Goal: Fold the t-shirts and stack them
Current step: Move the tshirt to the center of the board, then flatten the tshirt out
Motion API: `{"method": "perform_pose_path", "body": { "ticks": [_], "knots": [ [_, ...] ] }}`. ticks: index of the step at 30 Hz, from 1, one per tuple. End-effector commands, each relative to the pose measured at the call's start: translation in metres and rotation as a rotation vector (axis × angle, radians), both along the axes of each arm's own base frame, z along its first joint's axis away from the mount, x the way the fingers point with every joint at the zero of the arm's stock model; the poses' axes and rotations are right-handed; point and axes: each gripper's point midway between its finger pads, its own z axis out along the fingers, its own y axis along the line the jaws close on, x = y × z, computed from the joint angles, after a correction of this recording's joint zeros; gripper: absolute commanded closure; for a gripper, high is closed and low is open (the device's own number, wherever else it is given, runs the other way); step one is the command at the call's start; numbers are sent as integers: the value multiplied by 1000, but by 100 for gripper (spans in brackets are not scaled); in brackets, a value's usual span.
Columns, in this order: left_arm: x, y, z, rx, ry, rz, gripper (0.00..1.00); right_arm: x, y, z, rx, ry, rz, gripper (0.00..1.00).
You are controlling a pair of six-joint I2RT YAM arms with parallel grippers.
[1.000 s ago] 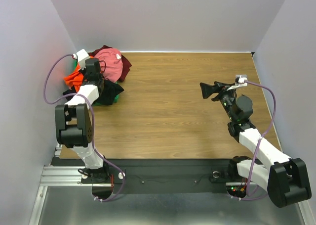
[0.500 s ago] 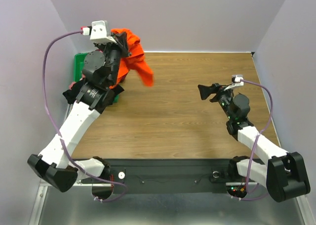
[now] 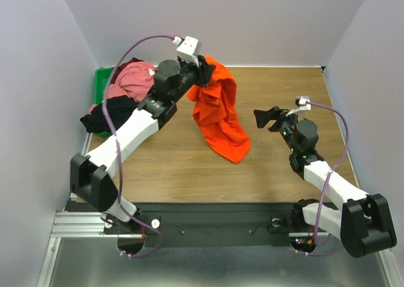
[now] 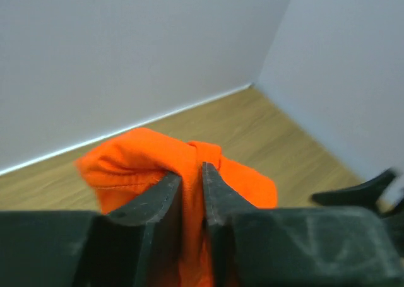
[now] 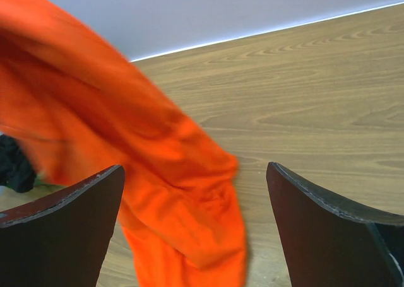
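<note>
Bright orange soft cloth t-shirt (image 3: 218, 120) hanging crumpled from left gripper (image 3: 205, 69), bunching at top, trailing down toward table centre, lower end appearing to brush wood. Left gripper pinching bunched orange fabric between nearly closed jaws, hovering near back wall. Right gripper (image 3: 260, 118) gaping wide, grasping nothing, hovering just right of shirt. Pink t-shirt (image 3: 129, 79) and black t-shirt (image 3: 107, 113) lying heaped at green plastic bin (image 3: 101, 79), back left corner. Light brown wood-grain tabletop (image 3: 284, 85) lying under all; pale lilac-grey walls (image 3: 252, 22) enclosing three sides.
</note>
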Motion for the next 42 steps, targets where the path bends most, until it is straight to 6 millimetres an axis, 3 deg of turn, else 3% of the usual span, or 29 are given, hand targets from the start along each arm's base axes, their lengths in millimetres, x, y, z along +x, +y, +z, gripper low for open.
{"method": "perform_pose_path", "body": {
  "ticks": [1,3,4,6,7,9,11,12,13,14,15,16,18,19,20,22,23,27,34,35,36,37,38,39,42],
  "knots": [
    [35,17,-37,44,13,155,21,4,2,26,-17,-70,5,0],
    [55,28,-72,76,62,223,1,10,12,17,-34,-42,50,0],
    [60,32,-80,82,73,242,1,9,19,23,-37,-53,75,0],
    [67,43,-97,88,95,270,1,24,32,10,-99,-5,85,0],
    [68,46,-103,89,101,278,1,27,51,-17,-165,63,119,0],
    [67,63,-114,84,113,317,1,35,74,-17,-197,72,151,0],
    [68,78,-118,58,114,361,1,38,90,-26,-210,101,200,1],
    [68,84,-126,55,128,371,1,42,96,-43,-232,140,215,1],
    [71,94,-124,21,135,384,1,45,111,-35,-258,133,243,1],
    [72,99,-124,4,138,389,1,47,119,-41,-285,152,258,1],
    [73,102,-125,-18,136,391,1,52,129,-57,-318,188,280,1],
    [76,109,-126,-34,136,399,2,58,149,-45,-334,164,312,2],
    [77,109,-125,-63,132,389,2,63,163,-59,-413,197,345,2],
    [77,109,-128,-62,134,389,2,63,175,-82,-450,231,367,2],
    [78,110,-130,-62,136,392,2,70,182,-78,-467,218,367,3],
    [80,117,-132,-62,140,406,1,73,192,-105,-503,266,397,3],
    [81,120,-131,-68,142,404,1,75,197,-107,-515,275,410,4],
    [83,129,-135,-99,153,399,1,60,220,-126,-582,301,467,5],
    [94,137,-147,-100,180,403,1,57,221,-142,-648,345,420,7],
    [93,134,-146,-106,182,376,2,59,219,-152,-663,360,412,10],
    [93,135,-147,-111,187,374,1,63,220,-147,-663,352,401,15],
    [92,136,-149,-114,191,373,2,66,220,-157,-676,364,392,25],
    [92,138,-146,-123,183,366,1,73,223,-152,-675,353,380,32],
    [91,139,-146,-129,186,362,1,74,225,-159,-684,363,387,49],
    [87,140,-143,-143,181,352,2,81,236,-135,-663,321,405,91]
  ]
}}
